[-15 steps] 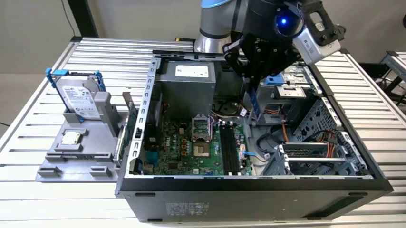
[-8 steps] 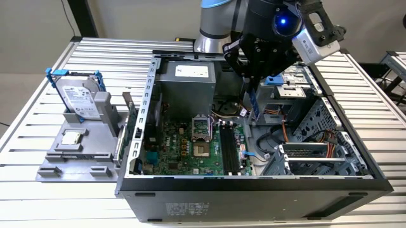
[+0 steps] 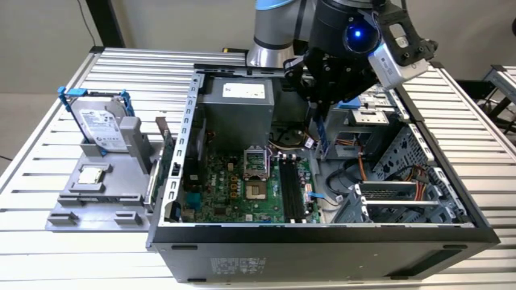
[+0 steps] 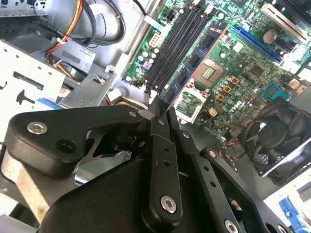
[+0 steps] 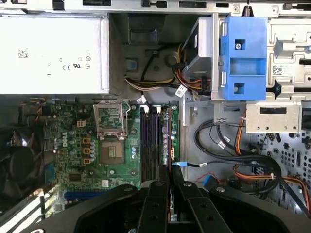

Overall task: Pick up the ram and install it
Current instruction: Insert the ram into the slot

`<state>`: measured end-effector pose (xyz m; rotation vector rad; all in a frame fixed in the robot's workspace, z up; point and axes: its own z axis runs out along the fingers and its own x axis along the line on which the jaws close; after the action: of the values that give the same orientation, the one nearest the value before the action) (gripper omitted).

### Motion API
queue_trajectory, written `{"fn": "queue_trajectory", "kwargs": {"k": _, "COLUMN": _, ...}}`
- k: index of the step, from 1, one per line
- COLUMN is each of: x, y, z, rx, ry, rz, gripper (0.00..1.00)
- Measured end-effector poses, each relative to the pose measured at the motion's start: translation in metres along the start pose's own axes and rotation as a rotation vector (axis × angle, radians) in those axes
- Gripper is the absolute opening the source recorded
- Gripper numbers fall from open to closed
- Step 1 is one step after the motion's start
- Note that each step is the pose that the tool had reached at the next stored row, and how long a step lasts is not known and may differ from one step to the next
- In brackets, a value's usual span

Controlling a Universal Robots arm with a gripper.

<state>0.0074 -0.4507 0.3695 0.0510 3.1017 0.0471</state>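
Evidently the gripper (image 4: 163, 110) was clamped on the ram (image 4: 197, 60), held edge-down above the motherboard's (image 5: 73, 150) black memory slots (image 5: 151, 141). Seating it well probably meant keeping it parallel to one slot, untilted.

Slim blue ram (image 4: 194, 61), black chips, held on edge over motherboard (image 4: 243, 63)

Open computer case (image 3: 322, 248), hard drive (image 3: 101, 124)
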Motion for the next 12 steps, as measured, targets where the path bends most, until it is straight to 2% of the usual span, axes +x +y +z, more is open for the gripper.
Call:
{"fn": "queue_trajectory", "kwargs": {"k": 5, "x": -0.0029, "y": -0.0001, "z": 0.0054, "rx": 0.0007, "ry": 0.0110, "rz": 0.010, "gripper": 0.00}}
{"fn": "queue_trajectory", "kwargs": {"k": 12, "x": -0.0044, "y": -0.0001, "z": 0.0105, "rx": 0.0012, "ry": 0.0120, "rz": 0.018, "gripper": 0.00}}
